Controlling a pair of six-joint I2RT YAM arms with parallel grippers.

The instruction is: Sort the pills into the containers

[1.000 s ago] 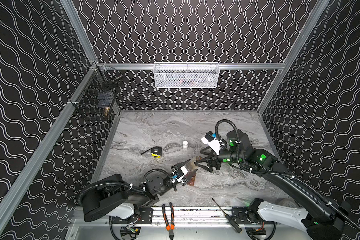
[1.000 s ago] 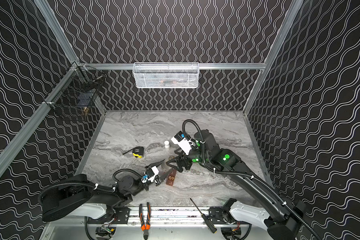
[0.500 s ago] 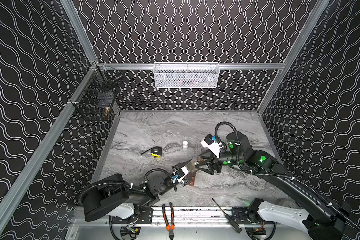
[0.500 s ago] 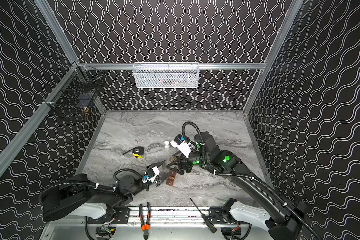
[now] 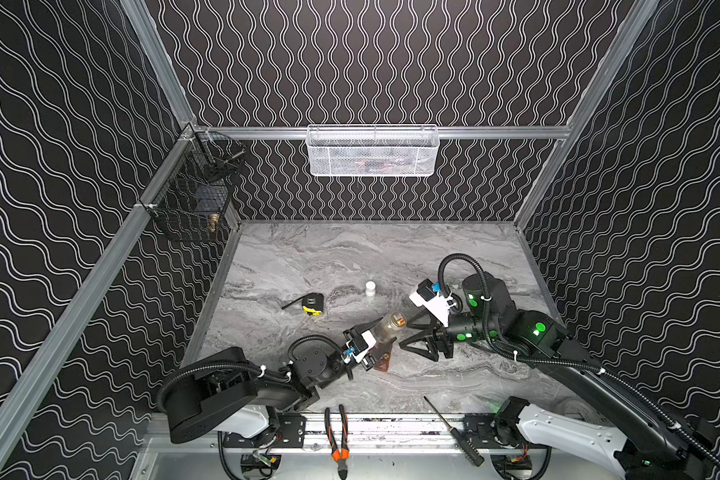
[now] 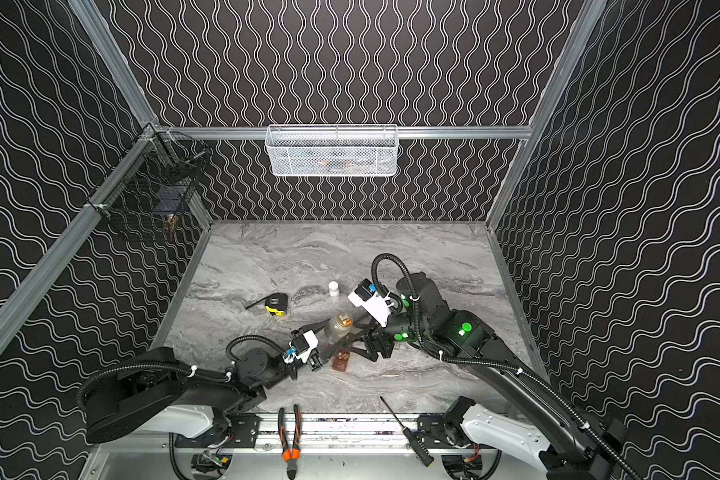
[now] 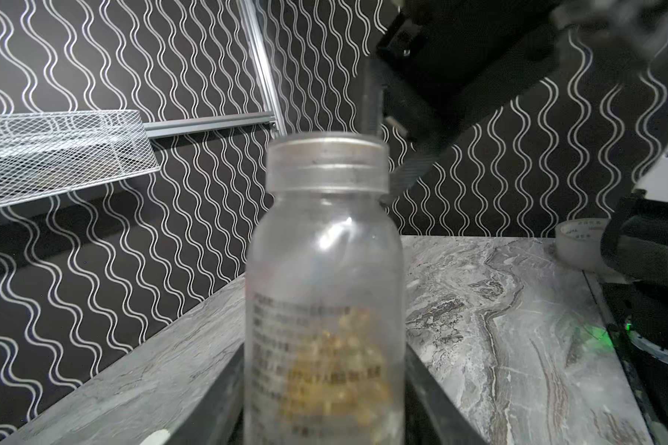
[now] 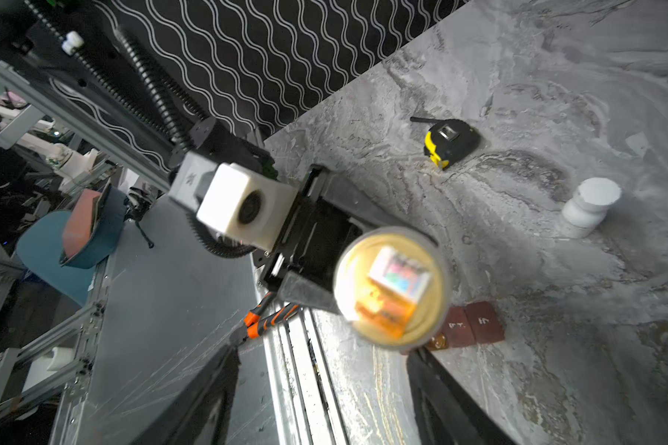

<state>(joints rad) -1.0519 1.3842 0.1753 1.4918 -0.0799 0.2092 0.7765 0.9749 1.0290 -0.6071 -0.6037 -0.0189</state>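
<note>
Left claw (image 5: 379, 336): clamped on the lower body of a clear bottle (image 5: 389, 327), a finger (image 7: 224, 389) on each side.
Right claw (image 5: 405, 335): jaws apart, wider than the bottle's cap (image 8: 392, 285), which lies just ahead of the tips; whether they touch it I cannot tell.
Bottle: tilted, with its capped top towards the right claw. Yellowish pills (image 7: 336, 362) sit low inside, blurred.
Containers (image 8: 475, 323): a reddish-brown strip flat on the table (image 5: 308, 257), near the front middle. It lies just beneath the bottle, which partly hides it. Two shut lids with white marks show.
Left arm: low along the front edge, reaching in towards the middle.
Right arm: comes in from the front right corner, wrist turned towards the left arm, camera looking down at the bottle.
</note>
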